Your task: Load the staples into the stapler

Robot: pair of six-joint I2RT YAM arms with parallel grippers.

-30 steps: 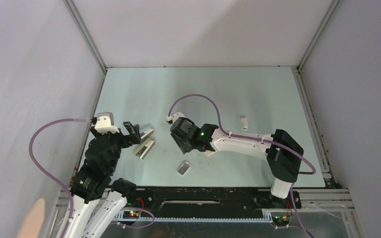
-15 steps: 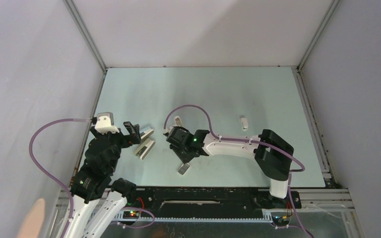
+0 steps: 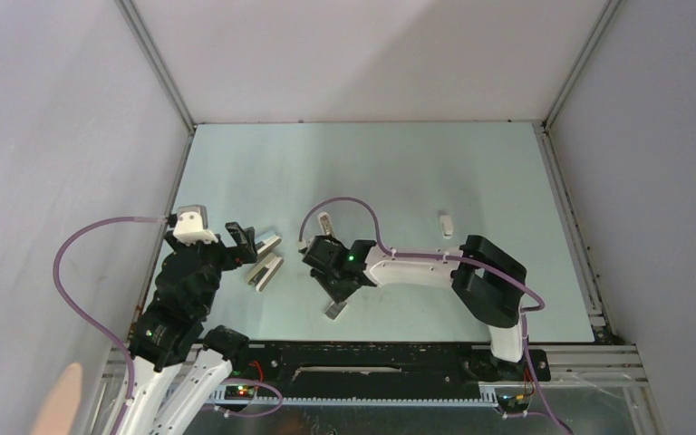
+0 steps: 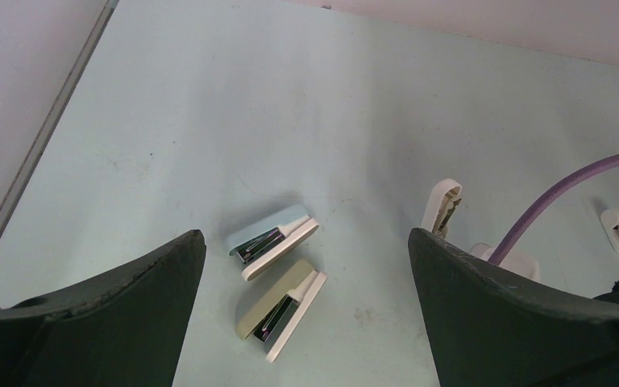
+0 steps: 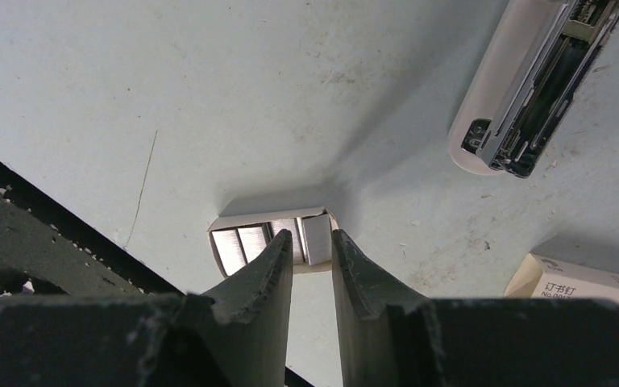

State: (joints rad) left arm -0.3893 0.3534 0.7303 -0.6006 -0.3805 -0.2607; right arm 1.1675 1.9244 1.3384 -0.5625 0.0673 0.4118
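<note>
The staples [image 5: 258, 242] are grey strips lying side by side in a small open tray near the table's front edge [image 3: 334, 309]. My right gripper [image 5: 312, 235] points down at them, jaws a narrow gap apart, and one strip lines up with that gap. I cannot tell whether the tips touch it. In the top view this gripper [image 3: 333, 294] hangs just above the tray. The stapler [image 5: 532, 81], slim and white, lies open with its dark channel showing, just behind that gripper [image 3: 323, 222]. My left gripper [image 4: 306, 238] stands wide open and holds nothing, left of the stapler [image 4: 442, 205].
Two larger staplers, one pale blue [image 4: 272, 239] and one beige [image 4: 282, 309], lie in front of the left gripper. A small white box with a reddish mark [image 5: 580, 282] sits by the right gripper. A short white stub [image 3: 447, 224] lies further right. Walls enclose the table.
My right arm has moved down and toward the front edge, bringing its gripper over the staples tray. Its jaws have narrowed. The left arm has not moved.
</note>
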